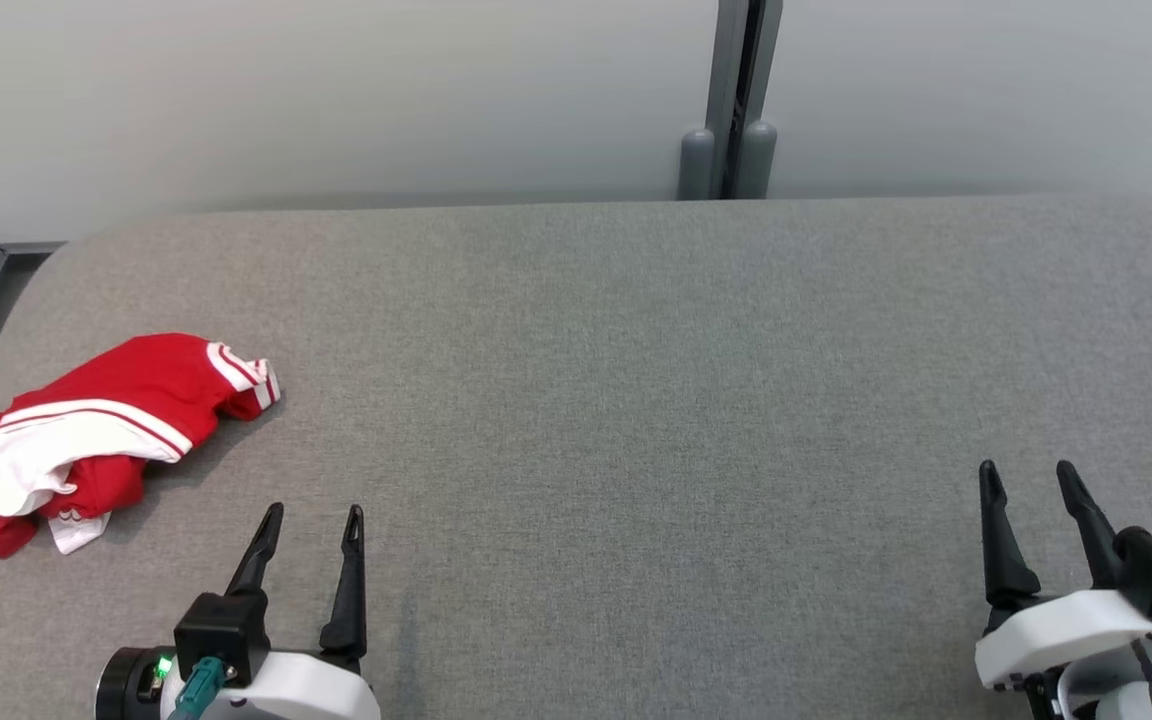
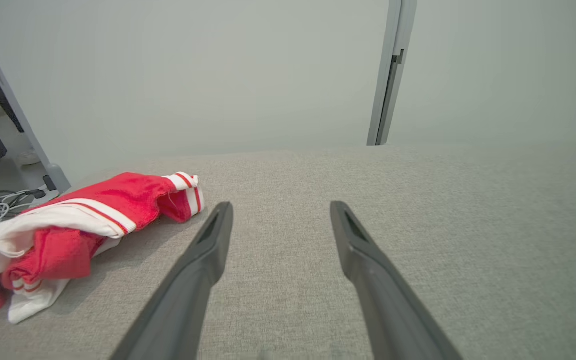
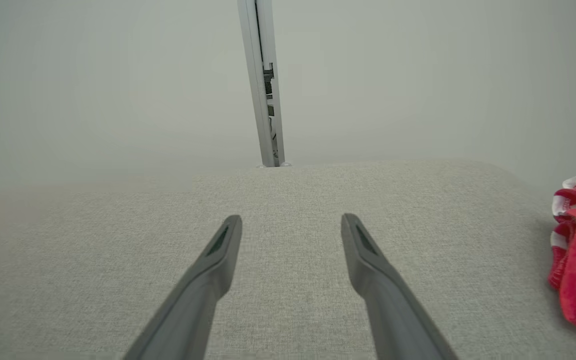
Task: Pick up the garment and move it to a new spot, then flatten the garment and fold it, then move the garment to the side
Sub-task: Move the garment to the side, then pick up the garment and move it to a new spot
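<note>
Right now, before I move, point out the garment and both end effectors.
garment (image 1: 96, 435): head view, on its white band.
left end effector (image 1: 315, 512): head view, midway between open fingertips.
right end effector (image 1: 1026, 470): head view, midway between open fingertips.

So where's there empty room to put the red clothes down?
The table is bare from the garment across to the right gripper, and back to the post. It's crowded only at the left, around garment and left gripper.
</note>
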### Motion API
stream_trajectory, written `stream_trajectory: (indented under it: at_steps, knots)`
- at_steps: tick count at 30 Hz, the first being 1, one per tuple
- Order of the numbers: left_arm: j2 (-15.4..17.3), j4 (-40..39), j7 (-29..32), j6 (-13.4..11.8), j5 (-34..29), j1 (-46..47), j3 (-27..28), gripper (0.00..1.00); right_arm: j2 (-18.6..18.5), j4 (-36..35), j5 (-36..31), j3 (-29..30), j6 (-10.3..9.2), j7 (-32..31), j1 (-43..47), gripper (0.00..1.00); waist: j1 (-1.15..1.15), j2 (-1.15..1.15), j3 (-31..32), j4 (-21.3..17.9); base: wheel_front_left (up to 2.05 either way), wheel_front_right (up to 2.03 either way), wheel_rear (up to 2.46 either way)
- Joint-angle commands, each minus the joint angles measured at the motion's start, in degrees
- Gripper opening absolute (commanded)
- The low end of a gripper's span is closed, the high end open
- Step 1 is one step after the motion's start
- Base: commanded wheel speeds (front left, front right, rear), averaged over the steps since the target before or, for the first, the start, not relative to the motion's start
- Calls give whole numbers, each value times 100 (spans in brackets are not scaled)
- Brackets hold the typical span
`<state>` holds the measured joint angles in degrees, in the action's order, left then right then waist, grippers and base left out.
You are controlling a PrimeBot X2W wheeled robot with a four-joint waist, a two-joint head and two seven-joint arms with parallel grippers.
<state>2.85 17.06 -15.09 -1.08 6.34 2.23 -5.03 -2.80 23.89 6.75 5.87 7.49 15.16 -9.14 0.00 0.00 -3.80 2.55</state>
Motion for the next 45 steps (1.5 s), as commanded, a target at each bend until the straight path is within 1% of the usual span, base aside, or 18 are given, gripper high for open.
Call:
stream_trajectory:
  at_steps: [1,15,25,34,37,45]
  knots:
    - [14,-1,-8,-54,28,-70,30,100,-26,-40,80,-20,0,-2,115,100,0,0,197,84,0,0,0]
    - [15,-9,-9,-51,14,-327,219,100,-24,-412,413,-215,1,-2,508,100,0,0,578,269,0,0,0]
    - [14,-53,-9,-38,12,-388,237,100,-26,-389,403,-213,1,-2,625,100,0,0,530,295,0,0,0]
    - [16,-62,-9,-99,94,-343,245,100,-25,-365,370,-211,1,-2,619,100,0,0,464,370,0,0,0]
    - [18,-43,-9,-118,132,-304,267,100,-24,-376,358,-333,1,-2,615,100,0,0,421,510,0,0,0]
    - [19,-1,-8,-175,190,-205,419,100,-25,-421,372,-540,1,-2,614,100,0,0,273,1472,0,0,0]
